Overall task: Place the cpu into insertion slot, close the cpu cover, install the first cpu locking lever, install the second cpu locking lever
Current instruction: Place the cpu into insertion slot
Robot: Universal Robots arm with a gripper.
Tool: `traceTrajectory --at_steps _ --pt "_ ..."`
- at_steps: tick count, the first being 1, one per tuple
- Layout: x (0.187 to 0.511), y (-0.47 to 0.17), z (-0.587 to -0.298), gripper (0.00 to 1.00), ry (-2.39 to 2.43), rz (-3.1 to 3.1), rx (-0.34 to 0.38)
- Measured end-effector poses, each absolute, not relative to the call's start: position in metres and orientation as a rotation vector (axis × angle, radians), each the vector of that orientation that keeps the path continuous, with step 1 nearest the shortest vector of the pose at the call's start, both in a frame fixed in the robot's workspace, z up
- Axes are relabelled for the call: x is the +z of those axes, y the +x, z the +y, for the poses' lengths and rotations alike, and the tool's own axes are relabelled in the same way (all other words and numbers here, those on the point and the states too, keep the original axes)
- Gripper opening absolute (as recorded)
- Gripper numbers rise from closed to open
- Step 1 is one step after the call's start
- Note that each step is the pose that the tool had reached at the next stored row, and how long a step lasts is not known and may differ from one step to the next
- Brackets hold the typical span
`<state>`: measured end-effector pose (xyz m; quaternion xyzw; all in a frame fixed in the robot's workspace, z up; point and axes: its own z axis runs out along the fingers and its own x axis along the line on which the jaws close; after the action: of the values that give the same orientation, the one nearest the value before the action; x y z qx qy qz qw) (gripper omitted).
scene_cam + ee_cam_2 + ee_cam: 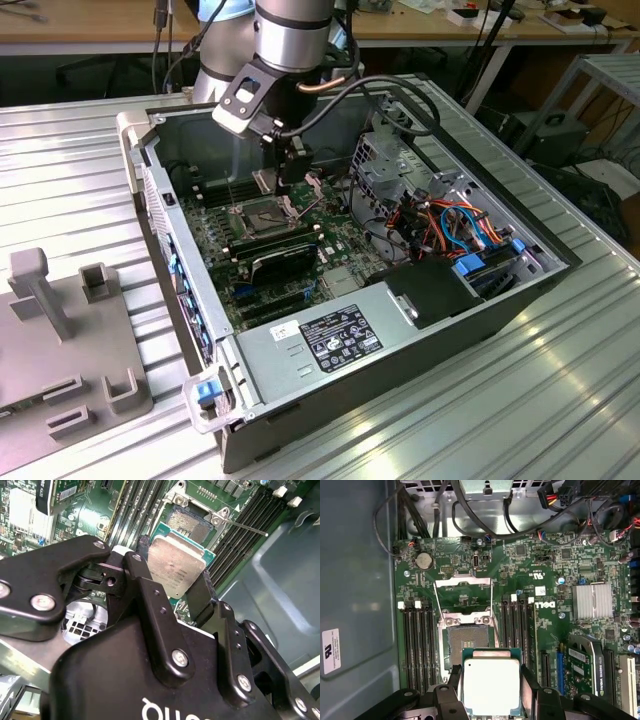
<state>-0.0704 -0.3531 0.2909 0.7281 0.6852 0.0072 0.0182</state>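
Exterior view: an open grey metal computer case (pixel 400 330) lies on a ribbed metal table (pixel 560 400). The arm reaches down into the case's far part, towards the exterior view's left, and its black two-fingered gripper (pixel 290 165) hangs just above the green circuit board (pixel 300 215).
First wrist view: the small square dark insertion slot with a silvery rim (pixel 468 642) lies bare. The square silvery cpu cover frame (pixel 463 591) is swung open just beyond it, and thin wire locking levers (pixel 491 605) stand raised at the cover's sides.
Second wrist view: from the side, one black finger (pixel 145 570) presses flat against the chip's edge, and one lever sticks out past the slot.
Gripper: clamped narrowly on the chip by two opposite edges.
Cpu: the flat square chip with a dull silver-tan top (pixel 491 685) is held in the air between the banks of long black memory slots (pixel 417 645), just beside the slot and not seated in it.
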Motion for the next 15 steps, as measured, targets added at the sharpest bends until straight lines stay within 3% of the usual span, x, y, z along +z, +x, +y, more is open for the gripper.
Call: traceTrajectory --at_steps 15 --pt "0.2874 -0.0700 -0.3515 0.55 2.261 2.128 0.022"
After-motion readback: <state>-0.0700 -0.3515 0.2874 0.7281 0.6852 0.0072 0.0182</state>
